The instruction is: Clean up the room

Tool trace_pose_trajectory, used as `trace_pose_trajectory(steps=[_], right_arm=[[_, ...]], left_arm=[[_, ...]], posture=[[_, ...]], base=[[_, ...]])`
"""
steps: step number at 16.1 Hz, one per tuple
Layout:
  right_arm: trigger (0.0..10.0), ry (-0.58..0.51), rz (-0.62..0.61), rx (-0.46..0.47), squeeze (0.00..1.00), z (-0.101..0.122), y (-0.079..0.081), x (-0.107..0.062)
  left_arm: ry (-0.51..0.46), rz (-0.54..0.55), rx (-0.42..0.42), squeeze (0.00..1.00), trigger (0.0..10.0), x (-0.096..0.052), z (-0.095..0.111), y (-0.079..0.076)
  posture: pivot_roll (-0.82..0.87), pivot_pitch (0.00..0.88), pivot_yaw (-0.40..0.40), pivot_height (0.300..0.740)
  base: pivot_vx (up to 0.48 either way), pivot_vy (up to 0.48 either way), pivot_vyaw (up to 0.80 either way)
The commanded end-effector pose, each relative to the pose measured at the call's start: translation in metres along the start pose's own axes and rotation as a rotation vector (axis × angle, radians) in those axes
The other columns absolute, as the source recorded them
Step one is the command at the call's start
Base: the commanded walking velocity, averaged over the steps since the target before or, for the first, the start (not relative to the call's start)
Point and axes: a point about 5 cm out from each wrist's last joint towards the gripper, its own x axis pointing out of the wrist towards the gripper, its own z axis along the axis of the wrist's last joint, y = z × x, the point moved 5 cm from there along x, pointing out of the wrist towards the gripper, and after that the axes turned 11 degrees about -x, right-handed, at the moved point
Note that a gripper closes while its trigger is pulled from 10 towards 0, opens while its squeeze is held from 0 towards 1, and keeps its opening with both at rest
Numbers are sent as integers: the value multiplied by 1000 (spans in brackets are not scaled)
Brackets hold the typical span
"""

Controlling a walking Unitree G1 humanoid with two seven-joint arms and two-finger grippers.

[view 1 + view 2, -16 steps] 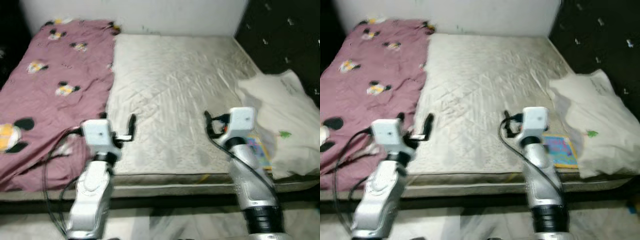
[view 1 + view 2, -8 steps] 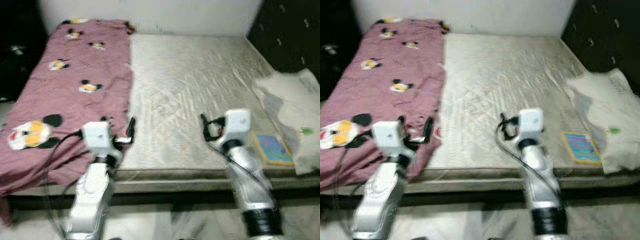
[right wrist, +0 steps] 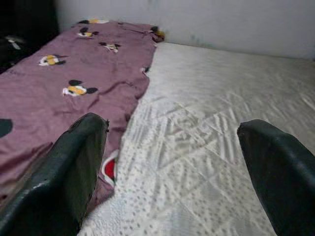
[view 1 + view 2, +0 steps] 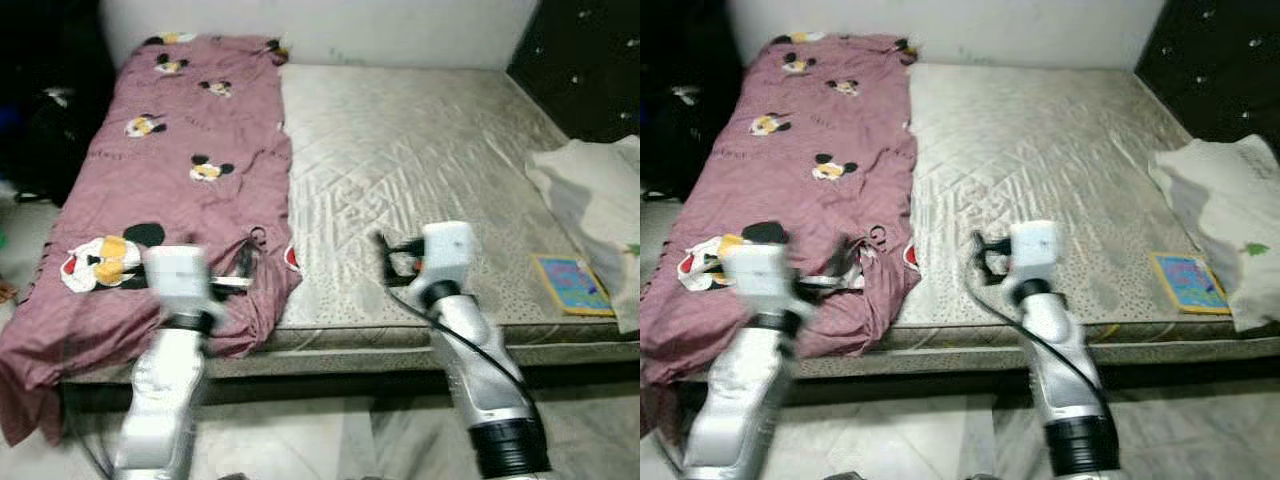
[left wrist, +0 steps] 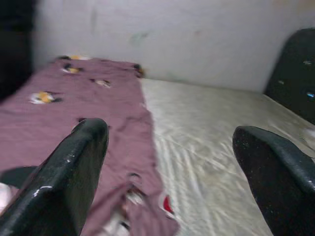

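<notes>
Bare white wall backs a low bed [image 4: 420, 335] whose quilted, cream-coloured mattress [image 4: 420, 170] lies uncovered across most of its width. Along my left side of it a dusty-pink cotton sheet printed with cartoon mice [image 4: 170, 180] is spread lengthwise, its near end rumpled and hanging over the bed's front edge. On the far right sits a crumpled white cloth [image 4: 600, 200], and just beside it, near the edge, a small flat colourful picture book [image 4: 572, 283].

My left gripper [image 5: 170, 152] hovers above the bunched near corner of the pink sheet, jaws spread wide with nothing between them. My right gripper [image 3: 170, 147] is held over the bare mattress just beside the sheet's inner edge, jaws equally wide and empty.

I judge the tidying is at its approach stage: nothing is gripped, and I am lined up on the sheet rather than the book or the cloth. Next I should lower the left jaws onto the rumpled corner and close on a fold, then bring the right across to the inner hem, so the sheet can be drawn over the mattress.
</notes>
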Motion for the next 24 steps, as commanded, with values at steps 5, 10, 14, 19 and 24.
trace_pose_trajectory(steps=[5,10,14,19,24], right_arm=[[10000,-4,-33,-15,0,1,-12,-1],[10000,0,-40,-15,0,0,-13,-1],[10000,11,-49,-20,0,-4,-15,0],[10000,13,-54,-19,0,-4,-16,-1],[10000,18,-52,-26,0,-6,-15,-2]], left_arm=[[-13,-51,-24,0,10000,3,3,-14],[-7,-48,-23,0,10000,3,2,-15],[2,-20,-8,0,10000,5,-1,-15],[14,-35,-26,0,10000,6,-4,-19],[17,-8,-40,0,10000,5,-5,-15]], posture=[[0,109,-34,740],[0,125,-34,740],[2,132,-33,740],[0,135,-35,740],[-2,130,-35,740]], base=[[397,0,0],[374,0,0],[0,0,0],[0,371,0],[0,475,0]])
